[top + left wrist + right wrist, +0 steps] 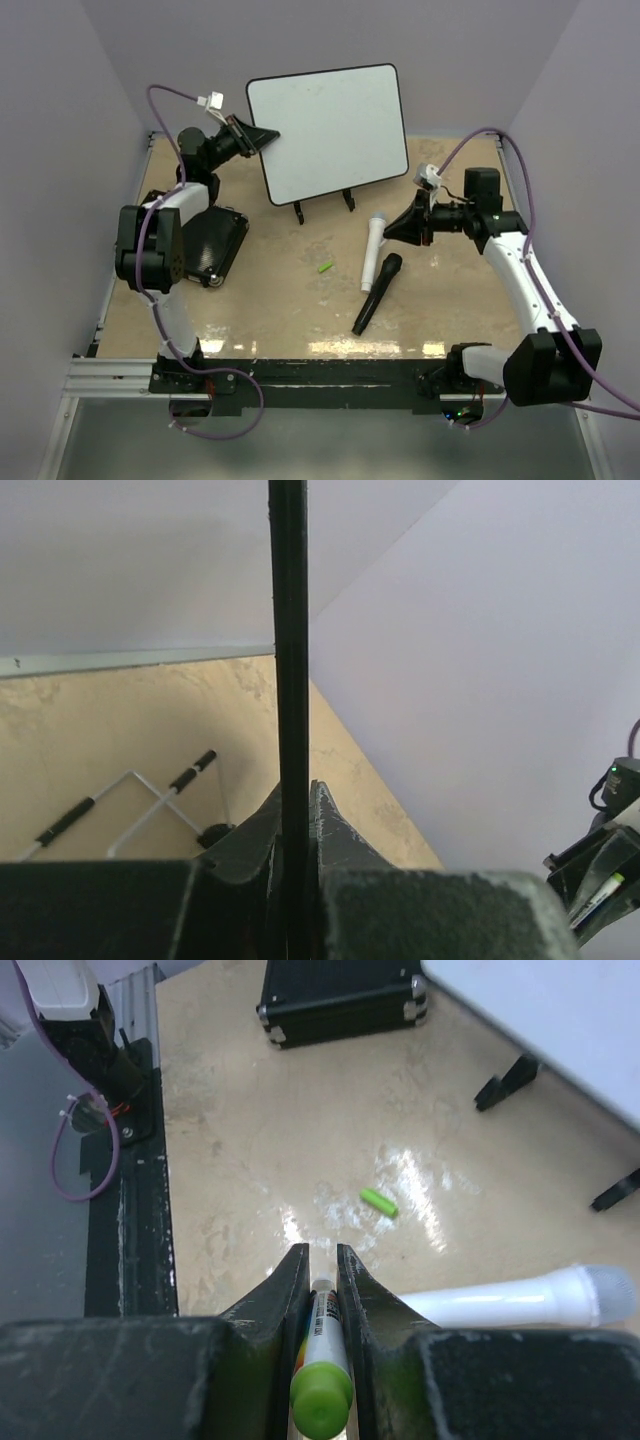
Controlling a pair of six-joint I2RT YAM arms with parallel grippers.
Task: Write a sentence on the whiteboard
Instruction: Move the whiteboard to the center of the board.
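The whiteboard is held up tilted, with its black feet off the table, and no sentence shows on its white face. My left gripper is shut on the board's left edge; in the left wrist view the thin black frame runs straight up from between the fingertips of that gripper. My right gripper hovers to the right of the board's feet, shut on a white marker with a green end, whose tip pokes out between the fingertips of the gripper.
A small green cap lies on the table in front of the board. A white microphone and a black microphone lie below my right gripper. A black case sits at the left, beside my left arm.
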